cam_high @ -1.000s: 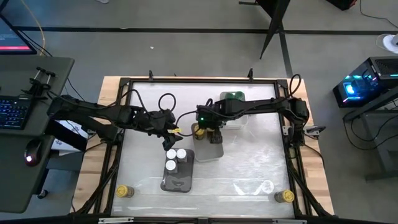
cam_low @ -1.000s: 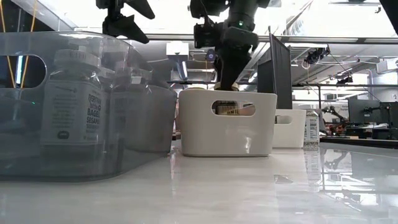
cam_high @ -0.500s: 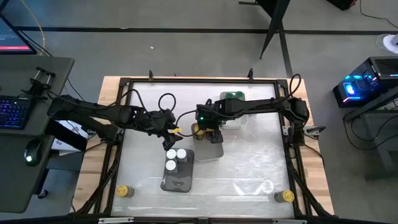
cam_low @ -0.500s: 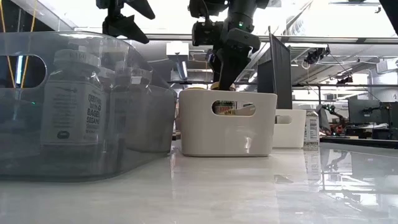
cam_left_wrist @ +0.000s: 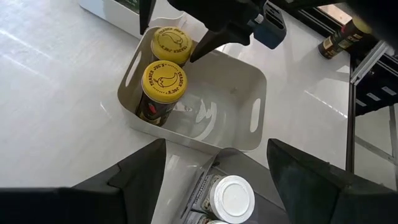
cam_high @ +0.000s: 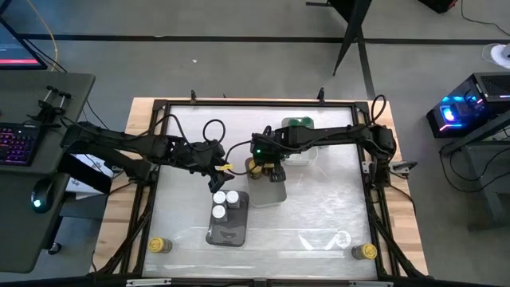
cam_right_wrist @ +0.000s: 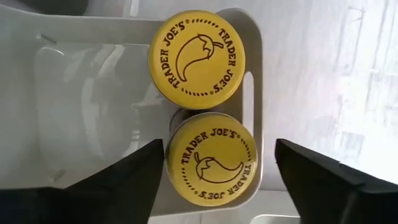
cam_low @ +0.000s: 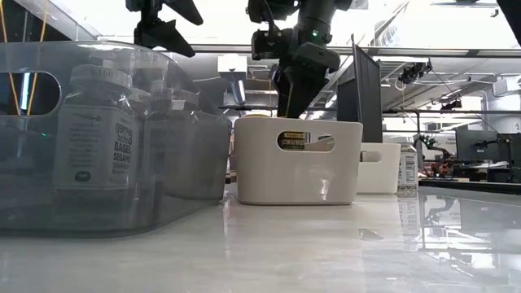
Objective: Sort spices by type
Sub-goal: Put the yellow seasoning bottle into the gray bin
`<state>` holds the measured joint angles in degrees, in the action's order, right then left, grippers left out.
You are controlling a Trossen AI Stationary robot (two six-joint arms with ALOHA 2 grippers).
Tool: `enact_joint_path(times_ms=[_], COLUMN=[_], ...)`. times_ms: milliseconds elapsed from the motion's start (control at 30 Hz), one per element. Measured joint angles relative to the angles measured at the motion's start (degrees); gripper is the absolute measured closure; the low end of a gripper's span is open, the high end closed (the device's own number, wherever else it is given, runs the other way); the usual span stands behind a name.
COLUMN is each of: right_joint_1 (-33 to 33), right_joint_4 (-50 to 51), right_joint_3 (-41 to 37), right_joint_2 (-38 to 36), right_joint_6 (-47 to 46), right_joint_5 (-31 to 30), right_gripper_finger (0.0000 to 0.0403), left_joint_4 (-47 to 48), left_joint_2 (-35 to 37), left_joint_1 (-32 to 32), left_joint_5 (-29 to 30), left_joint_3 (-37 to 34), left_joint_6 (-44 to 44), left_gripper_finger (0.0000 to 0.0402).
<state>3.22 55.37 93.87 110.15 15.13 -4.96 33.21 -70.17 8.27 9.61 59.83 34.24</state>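
A white tray [cam_high: 275, 191] stands mid-table with two yellow-lidded spice jars [cam_right_wrist: 196, 56] [cam_right_wrist: 211, 158] upright in one end. My right gripper [cam_right_wrist: 219, 146] hangs open over it, one finger on either side of the nearer jar's lid and apart from it. In the left wrist view its fingers flank the jar [cam_left_wrist: 171, 43] beside the other one [cam_left_wrist: 163, 81]. My left gripper [cam_left_wrist: 216, 143] is open and hovers above the table between the white tray and the grey tray [cam_high: 227, 231]. That grey tray holds white-lidded jars [cam_high: 225, 203].
Another white tray with green-lidded jars [cam_high: 299, 123] sits behind the white tray. Two loose yellow-lidded jars stand near the table's front corners [cam_high: 159, 245] [cam_high: 365, 251]. In the low view the grey tray [cam_low: 106, 138] fills the near left. Bare table lies to the right of the white tray.
My right gripper has opened a little wider over the white tray. The jar seen through the tray's handle slot now sits lower than before. My left arm has kept still.
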Motion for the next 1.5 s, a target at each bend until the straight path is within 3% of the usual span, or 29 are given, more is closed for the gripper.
enact_joint_path(times_ms=[167, 367, 567, 767, 933, 1067, 1167, 1333, 1500], right_joint_1=[-0.2, -0.3, -0.3, -1.7, -7.1, -14.4, -20.2, -30.3, -38.7], right_joint_4=[3.6, 12.7, 19.0, 29.2, 34.6, 34.6, 34.6, 29.9, 25.8], right_joint_3=[2.1, 11.4, 22.2, 25.0, 19.5, 10.2, 0.9, -13.7, -21.4], right_joint_2=[0.0, 0.0, 0.0, -0.1, -2.9, -8.9, -15.5, -26.1, -29.8], right_joint_6=[-1.6, -2.9, -13.1, -16.7, -22.3, -33.1, -47.1, -79.8, -102.5], right_joint_5=[-0.9, 9.7, 9.0, 9.3, 13.3, 17.3, 21.6, 28.5, 30.6], right_gripper_finger=[0.0060, 0.0056, 0.0056, 0.0056, 0.0056, 0.0056, 0.0056, 0.0056, 0.0056], left_joint_4=[0.0, 0.5, 7.1, 8.1, 8.1, 7.1, 6.0, 5.4, 5.5], left_joint_2=[0.0, 0.0, 2.0, 4.1, 4.3, 4.1, 4.1, 4.1, 4.1], left_joint_1=[0.0, 0.0, 1.0, 6.3, 11.3, 13.0, 13.3, 12.4, 10.3], left_joint_5=[0.0, 0.0, -1.0, -0.5, 5.3, 6.6, 6.6, 6.0, 5.9], left_joint_3=[0.0, 0.0, 0.0, 0.0, 0.0, 0.0, 0.0, 0.0, 0.0], left_joint_6=[0.0, -2.2, -2.2, 1.2, 4.8, 5.7, 4.7, 0.3, -1.8], left_gripper_finger=[0.0135, 0.0135, 0.0135, 0.0135, 0.0135, 0.0135, 0.0135, 0.0135, 0.0135])
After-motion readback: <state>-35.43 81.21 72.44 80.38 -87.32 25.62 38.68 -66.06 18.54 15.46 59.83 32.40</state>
